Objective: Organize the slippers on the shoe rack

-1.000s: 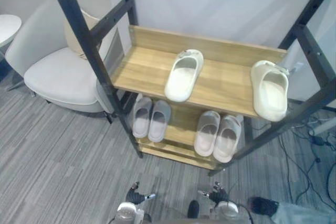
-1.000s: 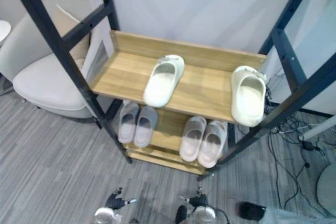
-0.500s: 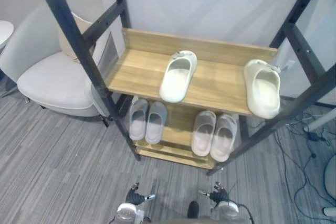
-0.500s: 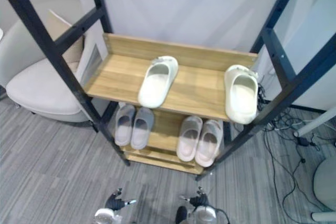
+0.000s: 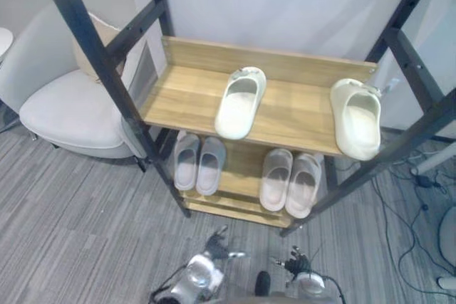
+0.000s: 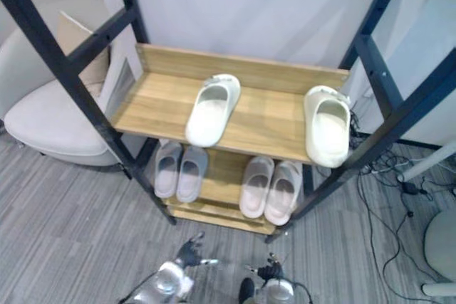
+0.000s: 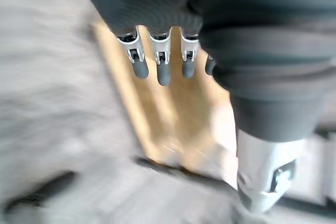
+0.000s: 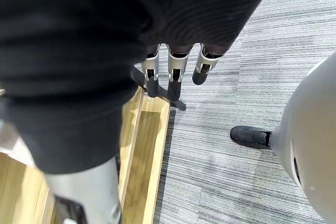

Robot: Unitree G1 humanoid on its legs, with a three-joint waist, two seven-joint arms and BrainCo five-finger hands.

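Note:
The shoe rack has a black frame (image 5: 104, 71) and a wooden top shelf (image 5: 187, 90). One cream slipper (image 5: 240, 102) lies at the shelf's middle, toe away from me. A second cream slipper (image 5: 355, 119) lies at the right end, overhanging the front edge. On the lower shelf (image 5: 242, 170) sit a grey pair (image 5: 198, 164) and a beige pair (image 5: 290, 181). My left hand (image 5: 216, 245) hovers low in front of the rack, open, holding nothing; its fingers (image 7: 163, 72) point at blurred wood. My right hand (image 5: 295, 263) hangs beside it, open, fingers (image 8: 176, 72) straight above the rack's foot.
A white armchair (image 5: 68, 108) with a beige cushion stands left of the rack. Cables (image 5: 417, 201) trail on the grey carpet to the right, near a round base (image 6: 443, 247). A black foot of my base rests on the carpet.
My left hand has lifted and moved right and forward, nearer the rack's base. The camera has shifted a little. The slippers and my right hand have not moved.

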